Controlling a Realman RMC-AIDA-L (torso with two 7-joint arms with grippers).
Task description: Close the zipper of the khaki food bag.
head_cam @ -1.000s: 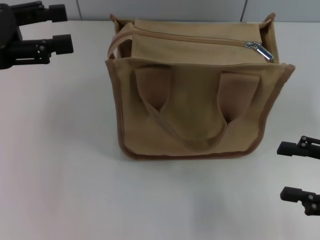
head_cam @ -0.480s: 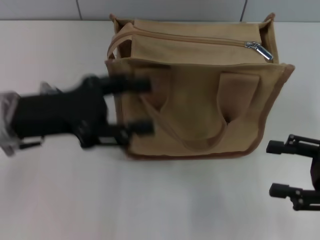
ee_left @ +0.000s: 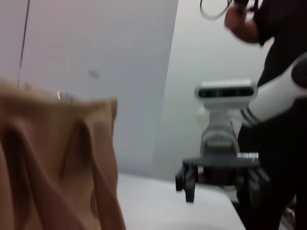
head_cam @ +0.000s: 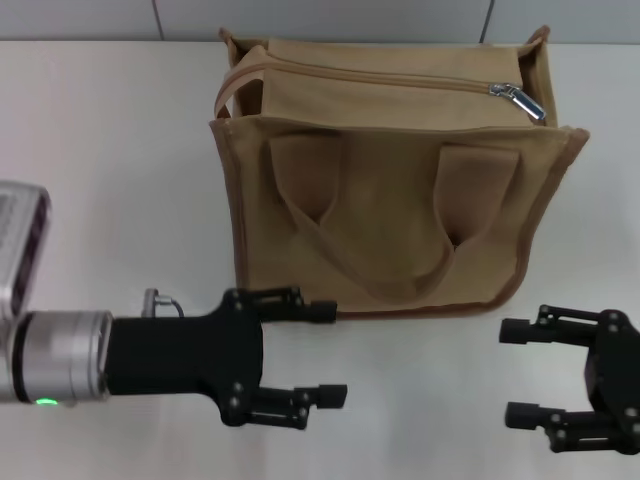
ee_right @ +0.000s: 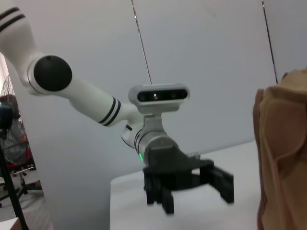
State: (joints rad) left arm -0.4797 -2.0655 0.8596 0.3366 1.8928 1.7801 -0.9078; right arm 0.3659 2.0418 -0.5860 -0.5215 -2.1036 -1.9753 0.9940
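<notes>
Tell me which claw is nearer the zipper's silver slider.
Right, though neither is close. The slider sits at the bag's top right end. The right claw, open, hangs in front of the bag's right corner; the left claw, open, hangs before its left half.

Left tool [ee_right: 192, 191] fingers spread over table [ee_right: 129, 201]; khaki food bag [ee_right: 283, 153] beside.

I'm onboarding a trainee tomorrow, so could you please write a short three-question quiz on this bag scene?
1. True or false: the slider sits at the zipper end on the robot's right.
2. Which touches the khaki food bag: A left gripper, B right gripper, C neither?
3. Fill in: both grippers' jaws are ____.

Key: 1 true; 2 C; 3 open.
</notes>
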